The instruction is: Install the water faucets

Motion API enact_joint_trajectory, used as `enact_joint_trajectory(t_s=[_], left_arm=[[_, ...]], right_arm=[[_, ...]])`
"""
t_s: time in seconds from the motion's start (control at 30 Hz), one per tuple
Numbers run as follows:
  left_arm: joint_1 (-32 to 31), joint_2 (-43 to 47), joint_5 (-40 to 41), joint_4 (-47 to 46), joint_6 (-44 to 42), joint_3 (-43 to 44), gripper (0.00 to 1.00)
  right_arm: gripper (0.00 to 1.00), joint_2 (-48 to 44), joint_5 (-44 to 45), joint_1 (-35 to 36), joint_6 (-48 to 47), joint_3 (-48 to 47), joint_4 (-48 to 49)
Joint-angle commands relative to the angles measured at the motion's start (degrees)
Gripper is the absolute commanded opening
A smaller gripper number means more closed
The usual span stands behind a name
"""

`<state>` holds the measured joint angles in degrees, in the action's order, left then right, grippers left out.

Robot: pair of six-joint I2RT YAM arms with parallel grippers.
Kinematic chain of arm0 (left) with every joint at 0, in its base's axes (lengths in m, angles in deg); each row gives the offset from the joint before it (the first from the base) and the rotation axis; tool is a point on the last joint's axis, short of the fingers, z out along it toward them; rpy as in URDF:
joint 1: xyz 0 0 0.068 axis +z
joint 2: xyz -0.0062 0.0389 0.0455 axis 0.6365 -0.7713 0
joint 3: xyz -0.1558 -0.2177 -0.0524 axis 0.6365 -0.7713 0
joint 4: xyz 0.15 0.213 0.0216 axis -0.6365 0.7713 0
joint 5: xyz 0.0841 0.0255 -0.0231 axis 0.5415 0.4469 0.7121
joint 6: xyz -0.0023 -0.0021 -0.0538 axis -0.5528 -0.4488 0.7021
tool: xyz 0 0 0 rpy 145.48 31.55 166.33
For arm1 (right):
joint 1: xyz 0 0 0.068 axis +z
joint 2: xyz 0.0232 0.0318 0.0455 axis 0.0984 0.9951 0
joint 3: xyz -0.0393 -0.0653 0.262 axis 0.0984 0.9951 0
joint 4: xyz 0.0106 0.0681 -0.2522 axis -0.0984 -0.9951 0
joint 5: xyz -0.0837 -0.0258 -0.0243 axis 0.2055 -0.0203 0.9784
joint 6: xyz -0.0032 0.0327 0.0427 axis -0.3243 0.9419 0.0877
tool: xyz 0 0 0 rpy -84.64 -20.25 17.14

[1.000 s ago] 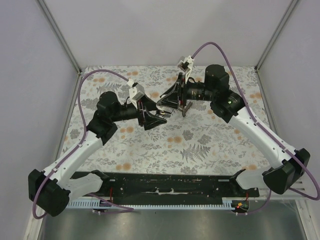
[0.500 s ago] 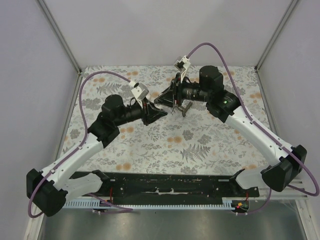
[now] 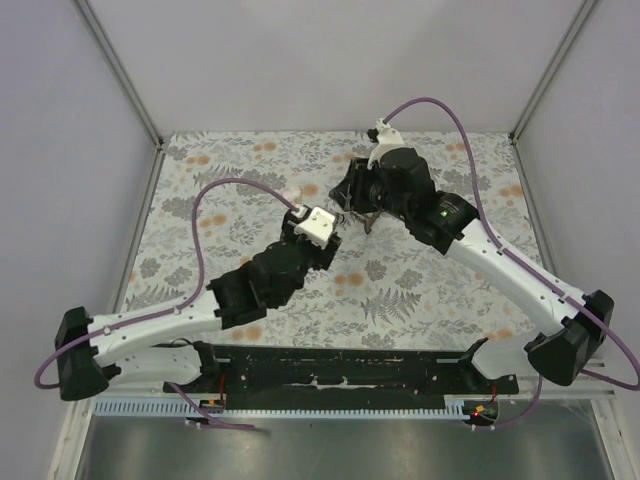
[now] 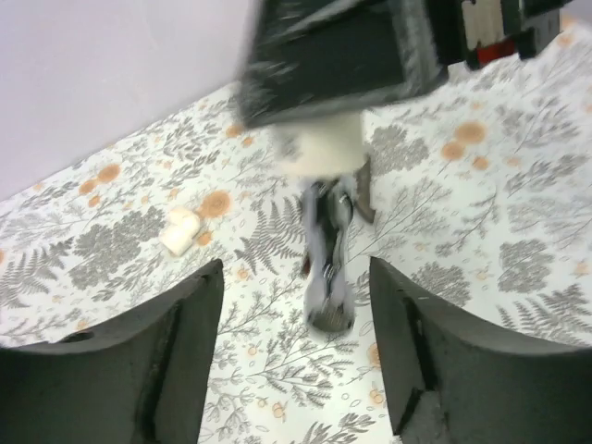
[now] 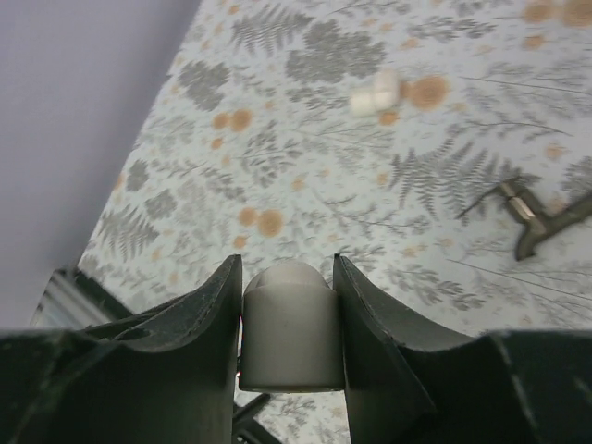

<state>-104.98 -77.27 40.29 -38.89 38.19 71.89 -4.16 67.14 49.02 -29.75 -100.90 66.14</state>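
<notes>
L gripper (image 4: 296, 265) back; prob 1 faucet (image 4: 328, 264)

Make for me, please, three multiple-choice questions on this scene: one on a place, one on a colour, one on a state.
1. Where does the small loose white piece lie?
A) on the floral table
B) on top of an arm
C) in a bowl

2. What colour are the cables along the arms?
A) green
B) purple
C) yellow

3. How is the right tool?
A) open and empty
B) shut on a white cylinder
C) shut on a cable

Answers:
1 A: the left wrist view shows it lying on the fern pattern.
2 B: both loops are purple in the top view.
3 B: the right wrist view shows both fingers pressing the cylinder's sides.
</notes>
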Motion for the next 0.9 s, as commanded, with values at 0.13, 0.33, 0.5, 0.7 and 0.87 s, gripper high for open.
enact_joint_trajectory(t_s=[0.13,0.33,0.5,0.7,0.87], left_arm=[[13.74,16.77,-32.7,-3.56,4.22,-6.15,0.79],[28.08,17.31,-58.73,1.03,8.88,-5.89,0.8],[33.98,13.89,-69.83,-1.17,12.66,-3.79,0.8],[35.39,10.37,-78.71,-4.15,12.84,-0.88,0.8],[36.53,7.2,-87.85,-8.54,15.64,0.52,0.8]], right_arm=[[0.0,-4.64,-5.3,-11.02,-2.9,3.38,7.59],[0.0,-6.58,-19.03,-12.7,-13.53,2.86,12.09],[0.0,-4.56,-30.19,-13.4,-13.02,-1.53,8.13],[0.0,-3.15,-45.13,-13.4,-11.0,-1.89,13.21],[0.0,-1.49,-59.28,-13.49,-9.07,-1.45,21.91]])
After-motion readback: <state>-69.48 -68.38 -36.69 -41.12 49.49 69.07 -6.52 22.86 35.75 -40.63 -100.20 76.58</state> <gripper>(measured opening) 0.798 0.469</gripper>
